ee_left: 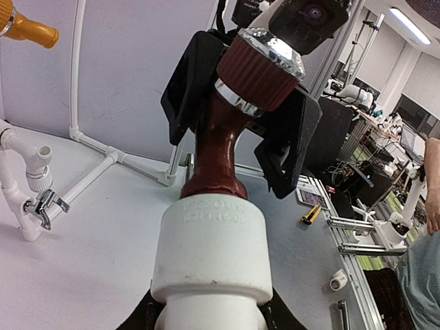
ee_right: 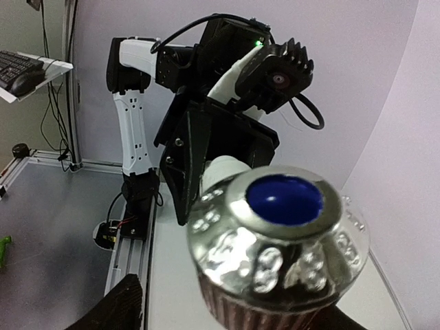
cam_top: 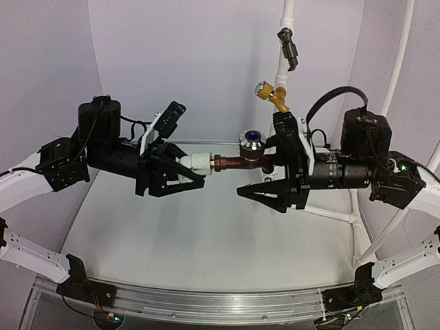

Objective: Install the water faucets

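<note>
1. Knob (ee_right: 278,227) fills the right wrist view, so the tap (cam_top: 240,163) sits between the right gripper's (cam_top: 260,167) spread jaws. They look released, flanking the body without clamping it. Closing again off-centre could catch the knob rather than the body and twist the tap askew.
2. Left gripper (cam_top: 194,167) is clenched on the fitting (ee_left: 212,254). This one grip carries fitting and tap in mid-air, above the table (cam_top: 206,240) and between the arms. Should the smooth plastic slip or turn in the fingers, both would sag or drop.
3. Tap's stem enters the fitting, but how deep the thread has gone I cannot tell. If only a few turns are in, the tap's weight could tilt it and cross the thread on the next turn.
4. Yellow valve (cam_top: 273,96) on the pipe (cam_top: 282,69) hangs near the right gripper's far side. A wide roll to re-grip might strike it.
</note>
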`<action>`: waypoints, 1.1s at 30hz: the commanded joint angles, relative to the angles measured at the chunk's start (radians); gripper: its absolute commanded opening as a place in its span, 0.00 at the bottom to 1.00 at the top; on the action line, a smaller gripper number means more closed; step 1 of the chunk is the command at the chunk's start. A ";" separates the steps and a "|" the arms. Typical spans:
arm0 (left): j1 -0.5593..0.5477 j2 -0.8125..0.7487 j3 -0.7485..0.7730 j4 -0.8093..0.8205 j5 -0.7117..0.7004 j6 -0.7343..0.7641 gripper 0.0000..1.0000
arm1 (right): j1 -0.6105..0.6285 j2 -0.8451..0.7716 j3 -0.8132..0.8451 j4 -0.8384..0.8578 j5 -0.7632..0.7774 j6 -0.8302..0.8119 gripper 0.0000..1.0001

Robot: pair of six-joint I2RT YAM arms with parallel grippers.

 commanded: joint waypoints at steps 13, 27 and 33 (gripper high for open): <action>0.002 0.021 0.050 -0.015 0.030 0.103 0.00 | -0.006 0.013 0.085 -0.029 -0.032 -0.055 0.41; -0.128 -0.007 0.085 -0.136 -0.253 0.379 0.00 | -0.008 0.032 0.098 -0.045 -0.016 -0.025 0.18; -0.128 -0.018 0.093 -0.100 -0.185 0.302 0.00 | -0.008 0.047 0.095 -0.048 0.036 -0.149 0.49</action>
